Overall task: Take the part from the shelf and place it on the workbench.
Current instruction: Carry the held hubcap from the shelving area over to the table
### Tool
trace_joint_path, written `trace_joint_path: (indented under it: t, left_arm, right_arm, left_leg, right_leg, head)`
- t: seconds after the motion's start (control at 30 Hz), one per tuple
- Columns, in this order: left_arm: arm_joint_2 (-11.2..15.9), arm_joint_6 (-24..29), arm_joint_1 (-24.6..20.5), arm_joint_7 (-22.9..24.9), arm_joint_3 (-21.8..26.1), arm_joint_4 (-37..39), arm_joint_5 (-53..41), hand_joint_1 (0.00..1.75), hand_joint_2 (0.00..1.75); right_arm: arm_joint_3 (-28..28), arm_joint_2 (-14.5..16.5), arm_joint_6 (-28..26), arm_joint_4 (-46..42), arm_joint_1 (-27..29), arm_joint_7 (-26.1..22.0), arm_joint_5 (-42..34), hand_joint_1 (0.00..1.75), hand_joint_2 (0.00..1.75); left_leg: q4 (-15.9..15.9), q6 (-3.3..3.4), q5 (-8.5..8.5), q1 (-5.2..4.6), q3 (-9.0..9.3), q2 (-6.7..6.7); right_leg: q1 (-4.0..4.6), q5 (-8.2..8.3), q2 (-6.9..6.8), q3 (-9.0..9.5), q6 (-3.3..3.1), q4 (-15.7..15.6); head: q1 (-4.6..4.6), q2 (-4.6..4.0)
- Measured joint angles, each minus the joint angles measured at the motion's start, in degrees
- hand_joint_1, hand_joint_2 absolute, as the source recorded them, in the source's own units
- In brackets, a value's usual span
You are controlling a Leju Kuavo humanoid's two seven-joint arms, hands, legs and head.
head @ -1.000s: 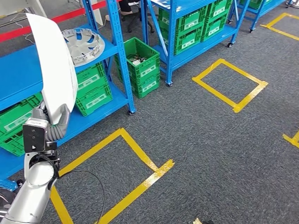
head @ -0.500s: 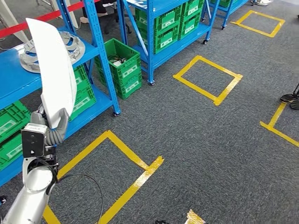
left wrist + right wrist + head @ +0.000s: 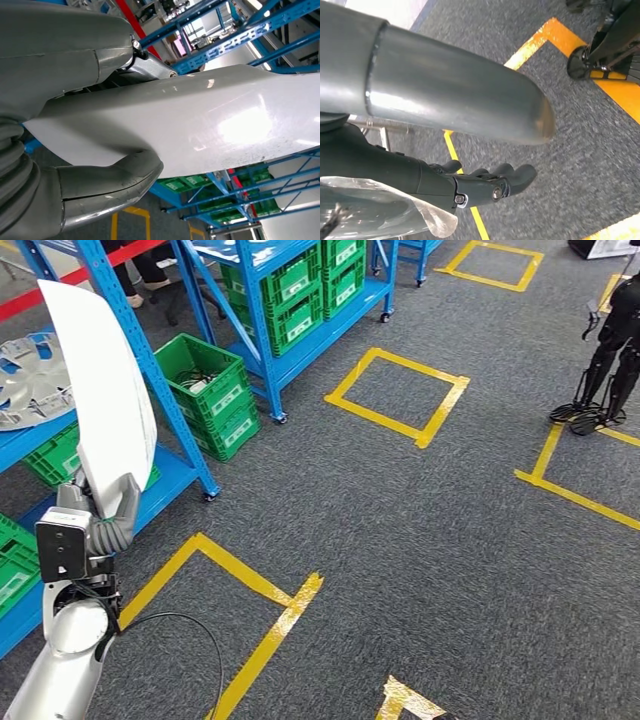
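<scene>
The part is a large white curved panel (image 3: 102, 390), standing upright above my left hand (image 3: 113, 515), which grips its lower edge at the left of the head view. In the left wrist view the grey thumb (image 3: 109, 185) and the fingers clamp the glossy white panel (image 3: 211, 120) between them. The blue shelf (image 3: 132, 345) it came from stands behind the panel. My right hand (image 3: 433, 175) hangs over the grey carpet with its dark fingers stretched out and nothing in it.
Blue racks (image 3: 260, 315) hold green crates (image 3: 215, 390), and a silver wheel cover (image 3: 30, 380) lies on the left shelf. Yellow tape squares (image 3: 396, 390) mark the grey carpet. Another dark robot's legs (image 3: 611, 355) stand at the far right. A person's feet (image 3: 147, 270) show behind the racks.
The whole picture has shifted: my view has swung to the right, so the racks slide left and a dark robot comes in at the right. The panel stays in my left hand.
</scene>
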Motion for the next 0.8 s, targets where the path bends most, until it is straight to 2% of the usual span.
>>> trace_joint_path:
  t: [0.03, 0.07, 0.1, 0.13, 0.17, 0.23, 0.3, 0.37, 0.4, 0.43, 0.47, 0.5, 0.57, 0.6, 0.63, 0.67, 0.73, 0.8]
  left_arm:
    - [0.0, 0.0, 0.0, 0.0, 0.0, -0.1, 0.0, 1.75, 1.75]
    - [0.0, 0.0, 0.0, 0.0, 0.0, -0.2, -0.1, 1.75, 1.75]
    - [0.0, 0.0, 0.0, 0.0, 0.0, -0.4, -0.2, 1.75, 1.75]
    - [0.1, 0.0, 0.0, 0.0, 0.1, -0.5, -0.3, 1.75, 1.75]
    - [0.2, 0.0, 0.0, 0.0, 0.1, -0.7, -0.3, 1.75, 1.75]
    - [0.3, 0.0, 0.0, 0.0, 0.1, -0.9, -0.3, 1.75, 1.75]
    - [0.2, -0.1, -0.1, 0.0, 0.1, -1.0, -0.3, 1.75, 1.75]
    - [0.2, -0.2, -0.1, 0.0, 0.2, -1.1, -0.2, 1.75, 1.75]
    - [0.3, -0.2, -0.1, 0.0, 0.3, -1.1, -0.2, 1.75, 1.75]
    - [0.3, -0.2, 0.0, 0.0, 0.3, -1.1, -0.2, 1.75, 1.75]
    - [0.2, -0.2, 0.1, 0.1, 0.3, -1.1, -0.2, 1.75, 1.75]
    - [0.1, -0.2, 0.1, 0.1, 0.3, -1.1, -0.2, 1.75, 1.75]
    - [0.0, 0.0, 0.2, 0.1, 0.3, -1.2, -0.2, 1.75, 1.75]
    - [0.0, 0.1, 0.2, 0.1, 0.4, -1.2, -0.2, 1.75, 1.75]
    - [0.0, 0.3, 0.2, 0.1, 0.4, -1.3, -0.3, 1.75, 1.75]
    - [0.0, 0.4, 0.2, 0.1, 0.5, -1.4, -0.3, 1.75, 1.75]
    - [0.0, 0.5, 0.3, 0.1, 0.6, -1.6, -0.3, 1.75, 1.75]
    - [0.0, 0.6, 0.3, 0.1, 0.6, -1.6, -0.3, 1.75, 1.75]
  right_arm:
    - [0.0, 0.0, 0.1, 0.0, 0.0, -0.2, 0.0, 0.0, 0.0]
    - [0.0, 0.0, 0.1, 0.0, 0.0, -0.4, 0.0, 0.0, 0.0]
    - [0.0, 0.0, 0.2, 0.0, -0.1, -0.5, 0.0, 0.0, 0.0]
    - [0.0, 0.1, 0.3, 0.0, -0.1, -0.6, -0.1, 0.0, 0.0]
    - [0.0, 0.1, 0.4, 0.0, -0.2, -0.7, -0.2, 0.0, 0.0]
    - [0.0, 0.1, 0.5, 0.0, -0.1, -0.9, -0.3, 0.0, 0.0]
    - [0.0, 0.1, 0.7, 0.0, 0.0, -0.9, -0.3, 0.0, 0.0]
    - [0.0, 0.1, 0.8, 0.0, 0.0, -0.9, -0.3, 0.0, 0.0]
    - [0.0, 0.1, 0.9, 0.0, -0.1, -0.9, -0.3, 0.0, 0.0]
    - [0.0, 0.1, 1.0, 0.0, -0.1, -0.9, -0.3, 0.0, 0.0]
    - [0.0, 0.1, 1.1, 0.0, 0.0, -0.9, -0.4, 0.0, 0.0]
    - [0.0, 0.0, 1.2, 0.0, 0.1, -0.9, -0.4, 0.0, 0.0]
    - [0.0, -0.1, 1.2, 0.0, 0.1, -0.9, -0.3, 0.0, 0.0]
    - [0.0, -0.2, 1.3, 0.0, 0.1, -0.9, -0.3, 0.0, 0.0]
    - [0.0, -0.2, 1.4, 0.0, 0.0, -0.8, -0.3, 0.0, 0.0]
    - [0.0, -0.2, 1.4, 0.0, 0.0, -0.7, -0.2, 0.0, 0.0]
    - [0.0, -0.2, 1.5, 0.0, 0.0, -0.6, -0.1, 0.0, 0.0]
    - [0.0, -0.3, 1.5, 0.0, 0.1, -0.4, -0.1, 0.0, 0.0]
  left_leg:
    - [-3.6, 0.54, 2.32, -0.18, 1.56, -0.52]
    - [-7.6, 1.23, 4.31, -0.37, 3.36, -1.63]
    - [-11.1, 1.85, 5.76, -0.52, 4.89, -2.66]
    - [-13.4, 2.32, 6.4, -0.67, 5.86, -3.49]
    - [-14.3, 2.61, 6.37, -0.78, 6.2, -3.86]
    - [-15.3, 2.62, 6.55, -0.76, 6.44, -3.05]
    - [-16.5, 2.48, 7.13, -0.49, 6.94, -1.92]
    - [-17.1, 2.4, 7.42, -0.4, 7.15, -0.61]
    - [-17.0, 2.42, 7.43, -0.41, 7.08, 0.05]
    - [-17.0, 2.4, 7.41, -0.42, 7.02, 0.71]
    - [-17.0, 2.34, 7.37, -0.4, 6.99, 1.36]
    - [-16.8, 2.2, 7.28, -0.32, 6.97, 1.93]
    - [-16.2, 1.56, 6.84, -0.12, 6.96, 2.98]
    - [-15.7, 1.12, 6.46, -0.17, 6.87, 3.42]
    - [-15.3, 0.74, 6.16, -0.3, 6.78, 3.79]
    - [-15.0, 0.44, 5.95, -0.47, 6.72, 4.14]
    - [-14.8, 0.07, 5.78, -0.48, 6.73, 4.69]
    - [-13.5, -0.41, 4.48, -0.14, 6.38, 3.57]
  right_leg:
    - [0.13, 0.02, 0.63, 0.09, -0.02, 0.0]
    - [0.2, 0.05, 1.21, 0.16, 0.0, 0.0]
    - [0.2, 0.11, 1.78, 0.11, 0.08, 0.0]
    - [0.11, 0.22, 2.27, -0.07, 0.26, 0.0]
    - [-0.04, 0.38, 2.72, -0.32, 0.52, 0.0]
    - [-0.24, 0.65, 3.34, -0.74, 1.13, -0.1]
    - [-0.14, -0.54, 1.66, -1.86, 1.58, 1.6]
    - [-0.19, -3.82, -1.13, -4.88, 2.05, 7.4]
    - [-0.32, -5.58, -1.88, -6.75, 2.36, 11.3]
    - [-0.47, -6.58, -2.26, -8.19, 2.67, 14.4]
    - [-0.62, -6.68, -2.5, -8.81, 2.96, 15.8]
    - [-0.75, -5.64, -2.75, -8.12, 3.21, 14.7]
    - [-0.9, -2.37, -4.18, -4.03, 3.64, 7.4]
    - [-0.91, -1.31, -5.08, -1.97, 3.54, 3.8]
    - [-0.87, -0.89, -5.63, -0.67, 3.19, 1.6]
    - [-0.78, -1.02, -5.86, -0.19, 2.69, 0.8]
    - [-0.68, -0.95, -4.81, -0.32, 1.56, 0.9]
    - [-0.68, -0.76, -3.89, -0.41, 0.9, 0.9]
  head:
    - [-0.01, 0.0]
    - [0.04, 0.0]
    - [0.08, 0.0]
    - [0.03, 0.0]
    - [-0.01, 0.0]
    - [-0.17, 0.0]
    - [-0.03, 0.0]
    - [0.14, 0.0]
    - [0.2, 0.0]
    - [0.19, 0.0]
    - [0.18, 0.0]
    - [0.2, 0.0]
    - [0.21, 0.0]
    - [0.29, 0.0]
    - [0.28, 0.0]
    - [0.27, 0.0]
    - [0.17, 0.0]
    - [0.16, 0.0]
